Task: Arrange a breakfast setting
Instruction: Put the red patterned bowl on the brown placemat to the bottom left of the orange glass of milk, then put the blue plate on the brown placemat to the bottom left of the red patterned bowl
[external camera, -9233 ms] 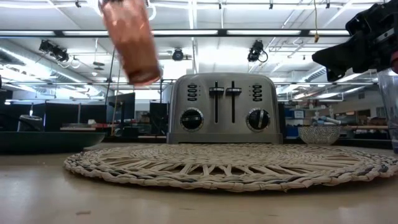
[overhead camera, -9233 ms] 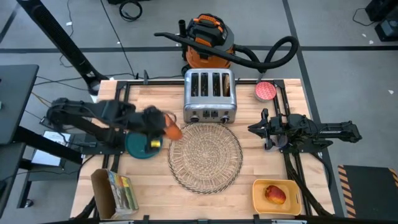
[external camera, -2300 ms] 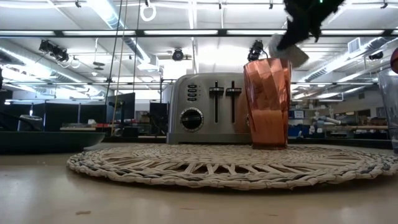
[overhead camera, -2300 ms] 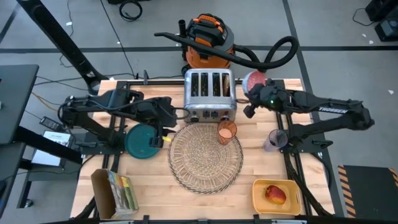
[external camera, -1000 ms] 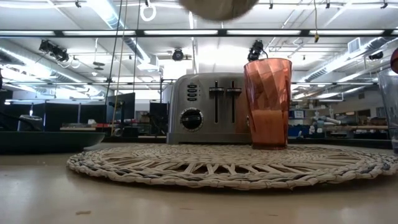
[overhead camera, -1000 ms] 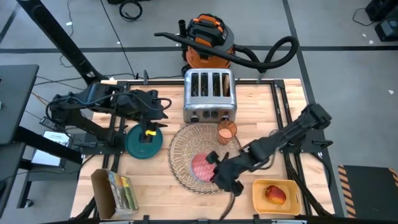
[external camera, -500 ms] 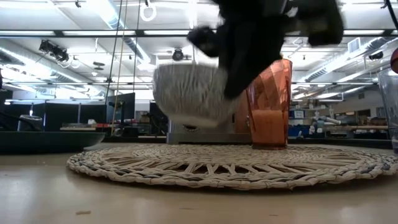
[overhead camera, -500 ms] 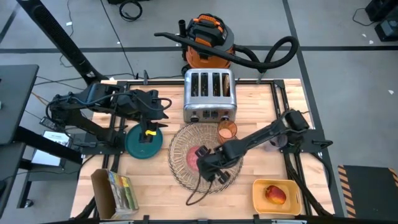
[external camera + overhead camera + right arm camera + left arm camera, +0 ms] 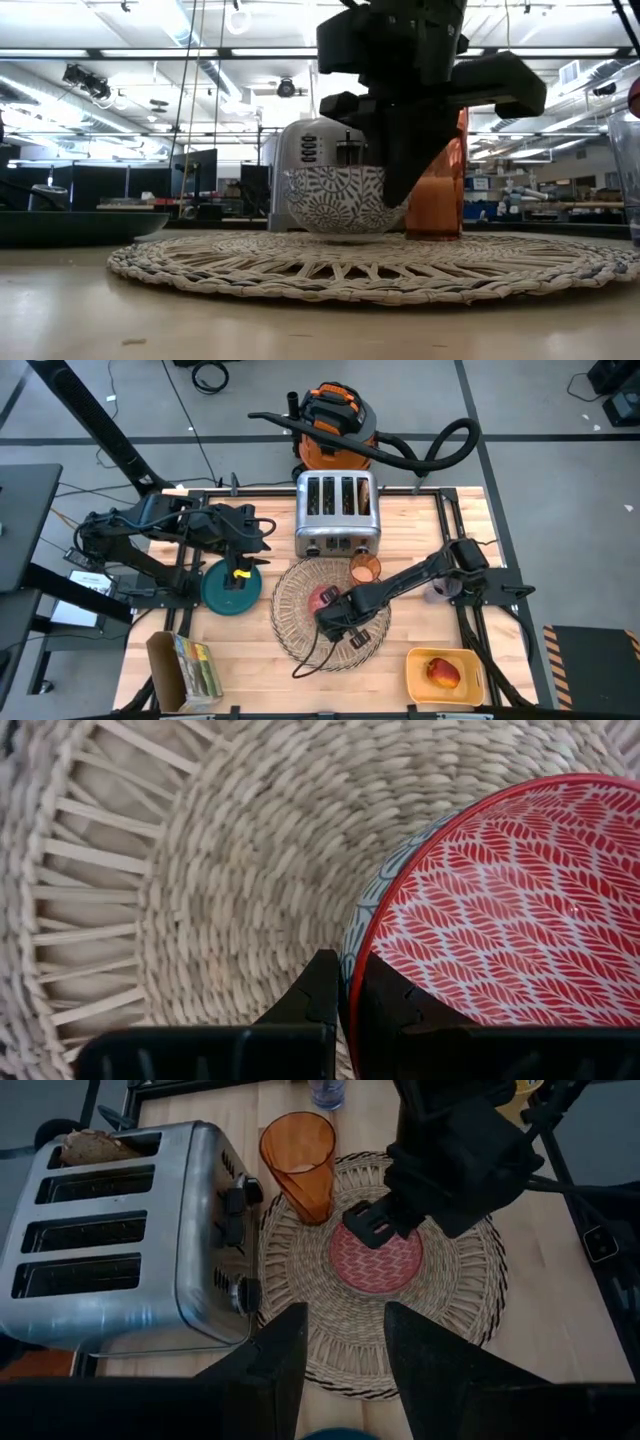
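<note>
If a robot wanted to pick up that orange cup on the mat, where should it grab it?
Probably at the rim, from above: the orange cup stands upright and open-topped on the woven placemat. One finger could slip inside the thin wall, one outside. Approaching from the side looks crowded by the toaster and bowl.

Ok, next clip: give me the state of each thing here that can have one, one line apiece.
bowl: upright on the placemat, rim pinched by the right gripper.
orange cup: upright on the placemat's far edge, empty.
teal plate: flat on the table, off the placemat.
toast slice: standing in an end slot of the toaster.
apple: lying in the yellow tray.
left gripper: open, above the teal plate, holding nothing.
</note>
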